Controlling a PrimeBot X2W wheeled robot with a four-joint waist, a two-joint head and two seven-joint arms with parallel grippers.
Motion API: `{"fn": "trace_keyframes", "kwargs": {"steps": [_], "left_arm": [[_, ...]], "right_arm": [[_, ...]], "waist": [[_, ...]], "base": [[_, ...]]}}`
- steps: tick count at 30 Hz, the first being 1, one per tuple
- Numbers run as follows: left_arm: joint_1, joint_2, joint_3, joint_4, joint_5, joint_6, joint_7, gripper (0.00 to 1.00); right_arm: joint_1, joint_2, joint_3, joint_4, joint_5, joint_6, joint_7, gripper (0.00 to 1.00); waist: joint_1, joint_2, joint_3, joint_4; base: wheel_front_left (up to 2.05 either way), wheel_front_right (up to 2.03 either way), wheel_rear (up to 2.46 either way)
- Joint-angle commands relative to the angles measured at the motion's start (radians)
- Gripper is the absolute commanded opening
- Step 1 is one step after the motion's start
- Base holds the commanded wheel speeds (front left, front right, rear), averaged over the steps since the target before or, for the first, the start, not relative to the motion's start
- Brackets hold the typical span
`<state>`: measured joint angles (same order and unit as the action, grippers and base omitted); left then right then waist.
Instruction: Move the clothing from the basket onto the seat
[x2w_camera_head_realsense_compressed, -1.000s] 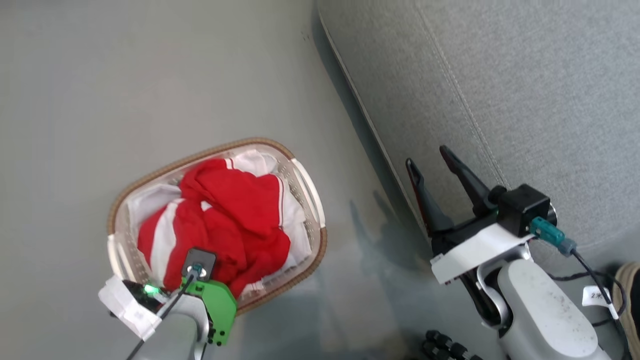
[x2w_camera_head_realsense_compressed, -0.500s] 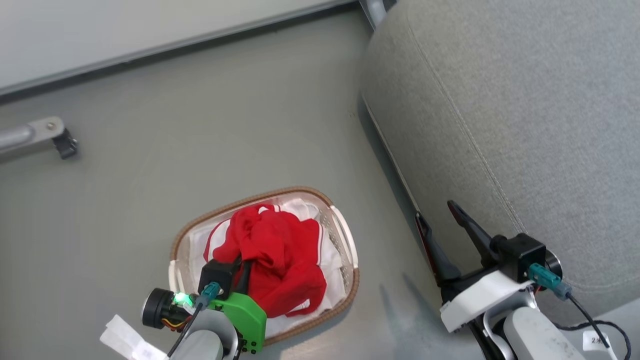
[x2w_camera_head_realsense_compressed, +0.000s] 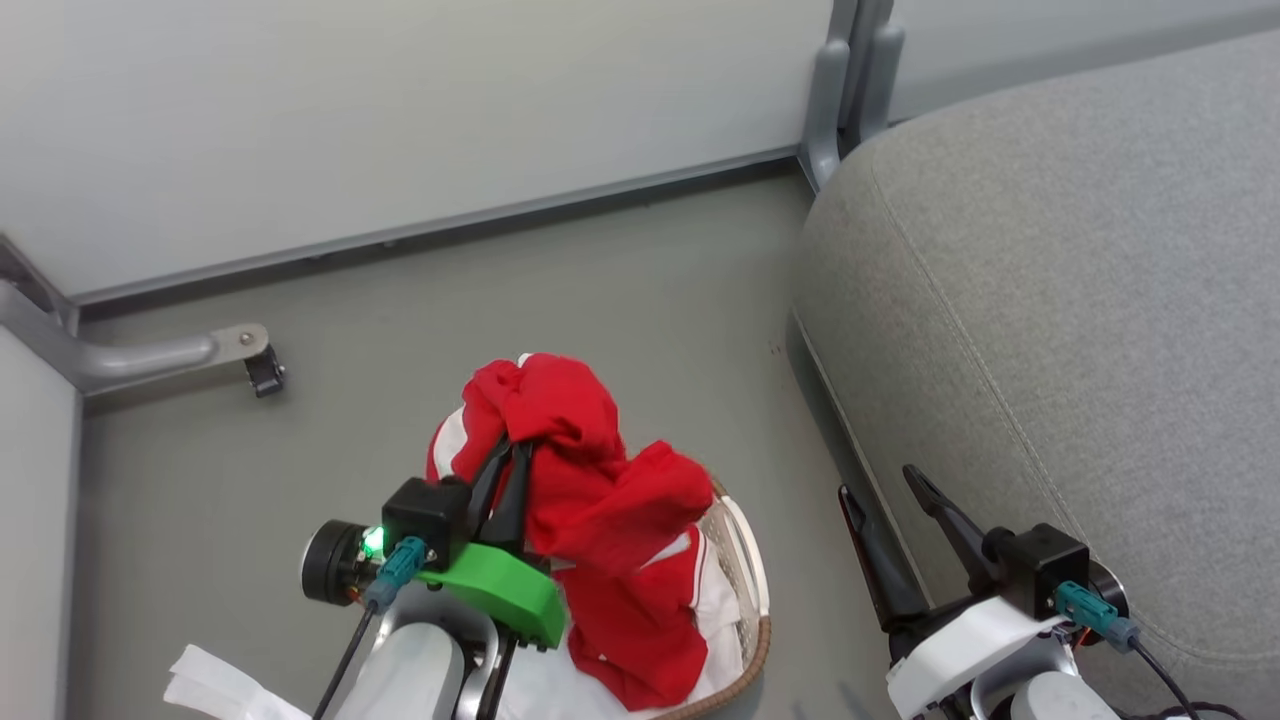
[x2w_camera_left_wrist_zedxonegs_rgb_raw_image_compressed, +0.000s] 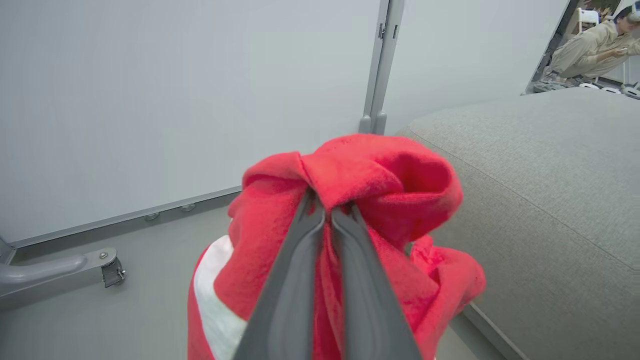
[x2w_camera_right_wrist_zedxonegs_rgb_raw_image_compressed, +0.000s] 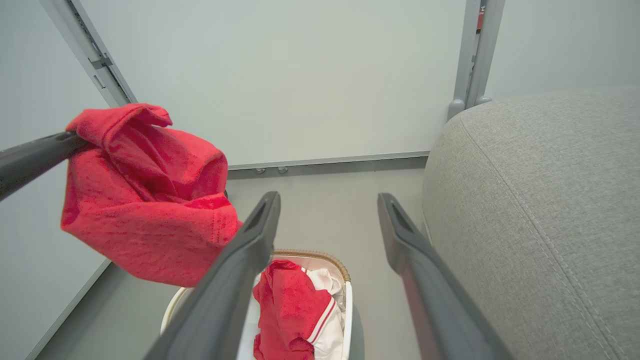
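Observation:
My left gripper (x2w_camera_head_realsense_compressed: 512, 452) is shut on the red clothing (x2w_camera_head_realsense_compressed: 590, 490), holding its upper part bunched above the basket (x2w_camera_head_realsense_compressed: 752, 590). In the left wrist view the dark fingers (x2w_camera_left_wrist_zedxonegs_rgb_raw_image_compressed: 295, 260) pinch a fold of the clothing (x2w_camera_left_wrist_zedxonegs_rgb_raw_image_compressed: 375, 175). Another piece of red clothing (x2w_camera_right_wrist_zedxonegs_rgb_raw_image_compressed: 290, 310) still lies in the basket (x2w_camera_right_wrist_zedxonegs_rgb_raw_image_compressed: 345, 275), over a white lining. The grey seat (x2w_camera_head_realsense_compressed: 1080, 330) fills the right side. My right gripper (x2w_camera_head_realsense_compressed: 892, 485) stands open beside the seat's front edge, nothing between its fingers (x2w_camera_right_wrist_zedxonegs_rgb_raw_image_compressed: 255, 235). The lifted clothing (x2w_camera_right_wrist_zedxonegs_rgb_raw_image_compressed: 145, 195) shows at the left of the right wrist view.
A pale wall panel (x2w_camera_head_realsense_compressed: 400, 120) with a grey floor rail runs behind the basket. A metal bracket with a small black caster (x2w_camera_head_realsense_compressed: 262, 370) sits on the floor at left. A grey post (x2w_camera_head_realsense_compressed: 845, 90) stands at the seat's corner. A seated person (x2w_camera_left_wrist_zedxonegs_rgb_raw_image_compressed: 595, 45) is far off.
My left gripper has risen out of the basket with the red clothing in it. The head camera has tilted up, bringing the wall and post into view.

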<state>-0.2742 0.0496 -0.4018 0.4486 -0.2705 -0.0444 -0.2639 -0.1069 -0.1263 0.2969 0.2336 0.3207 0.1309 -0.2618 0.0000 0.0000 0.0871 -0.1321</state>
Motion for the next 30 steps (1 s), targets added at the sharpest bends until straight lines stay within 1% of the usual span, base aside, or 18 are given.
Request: {"fn": "trace_keyframes", "kwargs": {"steps": [1, 8, 12, 16, 23, 26, 30], "left_arm": [[0.004, 0.002, -0.005, -0.026, -0.014, -0.002, -0.001, 0.0], [-0.029, 0.002, -0.015, -0.15, -0.061, 0.012, -0.001, 0.0], [-0.037, 0.003, -0.026, -0.201, -0.079, 0.026, -0.001, 0.0], [-0.039, 0.003, -0.04, -0.223, -0.095, 0.04, -0.001, 0.0], [-0.039, 0.002, -0.074, -0.233, -0.123, 0.053, -0.001, 0.0], [-0.044, 0.003, -0.095, -0.237, -0.135, 0.055, -0.001, 0.0], [-0.044, 0.002, -0.13, -0.243, -0.158, 0.047, -0.001, 0.0]], "right_arm": [[0.019, 0.004, -0.004, 0.002, 0.002, 0.0, -0.005, 1.0], [0.031, 0.009, -0.002, 0.007, 0.006, 0.0, -0.005, 1.0], [0.031, 0.009, 0.02, -0.004, 0.004, 0.0, -0.005, 1.0], [-0.004, -0.007, 0.1, -0.037, 0.0, 0.0, -0.005, 1.0], [-0.129, -0.046, 0.3, -0.105, 0.0, 0.0, -0.004, 1.0], [-0.19, -0.051, 0.358, -0.091, -0.011, 0.0, -0.004, 1.0], [-0.25, -0.039, 0.403, -0.047, -0.018, 0.0, -0.004, 1.0]], "waist": [[0.0, 0.0, -0.046, 0.027], [0.0, 0.0, -0.065, 0.024], [0.0, 0.0, -0.07, 0.023], [0.0, 0.0, -0.072, 0.021], [0.0, 0.0, -0.069, 0.025], [0.0, 0.0, -0.068, 0.036], [0.0, 0.0, -0.068, 0.053]], "base": [[0.0, 0.0, 0.0], [0.0, 0.0, 0.0], [0.0, 0.0, 0.0], [0.0, 0.0, 0.0], [0.0, 0.0, 0.0], [0.0, 0.0, 0.0], [0.0, 0.0, 0.0]]}}
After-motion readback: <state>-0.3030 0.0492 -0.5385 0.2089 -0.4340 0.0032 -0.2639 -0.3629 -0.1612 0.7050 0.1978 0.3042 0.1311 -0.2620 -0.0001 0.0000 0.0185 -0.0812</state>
